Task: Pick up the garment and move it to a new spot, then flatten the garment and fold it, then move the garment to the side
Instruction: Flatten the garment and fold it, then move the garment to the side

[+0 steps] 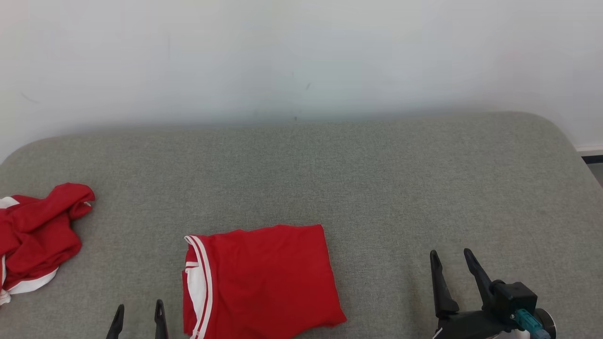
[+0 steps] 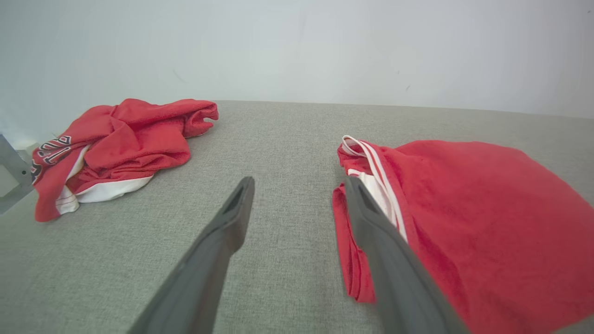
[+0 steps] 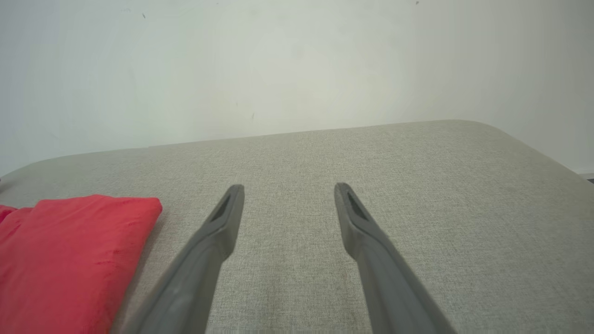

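Both pincers stood spread and empty above a grey fabric tabletop (image 1: 377,179). The left pincer (image 1: 139,310) had its two dark fingers wide apart with bare cloth between them, as its wrist view also showed (image 2: 298,185). Just to its right lay the garment (image 1: 264,278), red, folded into a flat rough square, with its white-striped edge turned toward that pincer. In the left wrist view the striped edge of the garment (image 2: 478,218) ran close along the pincer's right finger, and whether the two touched could not be told. Well off to the left pincer's left and farther ahead of it sat a crumpled shirt (image 1: 37,235), red with white trim and dark lettering (image 2: 120,139), bunched in a heap near the tabletop's edge. The right pincer (image 1: 451,256) was equally spread, fingers pointing ahead over bare fabric (image 3: 288,190). The garment (image 3: 69,250) lay to its left, apart from it, with a strip of tabletop between. Ahead of both pincers the tabletop ended at a plain pale wall (image 1: 301,56).
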Available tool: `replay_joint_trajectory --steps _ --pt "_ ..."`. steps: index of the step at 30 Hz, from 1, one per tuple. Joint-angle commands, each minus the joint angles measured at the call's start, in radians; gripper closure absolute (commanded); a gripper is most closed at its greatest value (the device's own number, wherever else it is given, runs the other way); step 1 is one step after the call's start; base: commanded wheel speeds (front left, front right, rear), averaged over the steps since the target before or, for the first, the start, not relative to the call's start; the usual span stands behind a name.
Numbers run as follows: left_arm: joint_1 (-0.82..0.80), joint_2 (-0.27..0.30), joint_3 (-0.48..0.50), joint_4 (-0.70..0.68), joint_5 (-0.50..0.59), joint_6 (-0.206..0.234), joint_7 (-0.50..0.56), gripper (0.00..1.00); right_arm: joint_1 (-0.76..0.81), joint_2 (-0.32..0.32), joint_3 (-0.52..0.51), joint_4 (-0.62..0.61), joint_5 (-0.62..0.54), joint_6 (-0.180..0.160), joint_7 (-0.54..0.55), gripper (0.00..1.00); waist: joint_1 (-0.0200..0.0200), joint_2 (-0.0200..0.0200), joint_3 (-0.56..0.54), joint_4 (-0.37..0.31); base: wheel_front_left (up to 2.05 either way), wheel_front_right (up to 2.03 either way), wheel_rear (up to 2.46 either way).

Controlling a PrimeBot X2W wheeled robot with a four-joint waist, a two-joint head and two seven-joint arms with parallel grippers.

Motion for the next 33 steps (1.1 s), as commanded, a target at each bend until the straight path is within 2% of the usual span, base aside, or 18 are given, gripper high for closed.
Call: replay_joint_trajectory --steps 1,17,25,33 --pt "0.016 0.0 0.004 -0.004 -0.004 0.001 -0.003 0.0 0.007 0.002 0.004 -0.006 -0.004 -0.003 -0.004 0.0 0.0 0.0001 -0.002 0.002 0.0 0.0 0.0" --pt "-0.005 0.0 -0.004 -0.013 -0.01 -0.004 -0.003 0.0 0.0 0.002 0.029 0.0 0.009 -0.003 -0.004 0.0 0.0 0.0001 0.027 0.049 0.0 0.0 0.0" --pt "-0.026 0.0 -0.039 -0.005 -0.024 -0.001 -0.003 0.0 -0.068 0.002 0.16 0.054 0.098 -0.003 -0.004 0.0 0.0 0.0001 0.083 0.111 0.0 0.0 0.0" --pt "-0.051 0.0 -0.076 0.007 -0.037 -0.001 -0.003 0.0 -0.191 0.001 0.291 0.24 0.256 -0.003 -0.004 0.0 0.0 0.0001 0.113 0.182 0.0 0.0 0.0"
